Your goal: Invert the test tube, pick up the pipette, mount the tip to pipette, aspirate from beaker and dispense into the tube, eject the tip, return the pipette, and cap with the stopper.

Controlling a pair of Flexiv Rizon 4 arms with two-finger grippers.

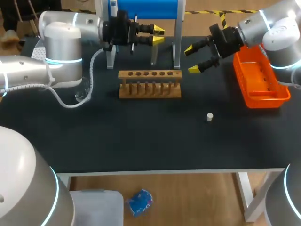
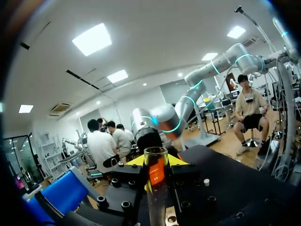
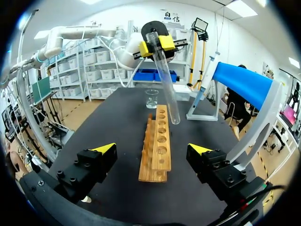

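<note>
My left gripper (image 1: 158, 36) is shut on a clear glass test tube (image 3: 165, 80), holding it near its open end above the back of the wooden rack (image 1: 149, 84). In the right wrist view the tube hangs tilted, its rounded end down over the rack (image 3: 157, 150). The left wrist view shows the tube's open mouth (image 2: 155, 151) between the yellow tips. My right gripper (image 1: 195, 59) stands open and holds nothing, to the right of the rack and level with its far edge. A small white stopper (image 1: 209, 117) lies on the black table. A glass beaker (image 1: 83, 96) stands left of the rack.
An orange tray (image 1: 258, 80) sits at the table's right edge, under my right arm. A blue-topped stand (image 1: 146, 9) on metal legs rises behind the rack. The table's front edge runs below the stopper.
</note>
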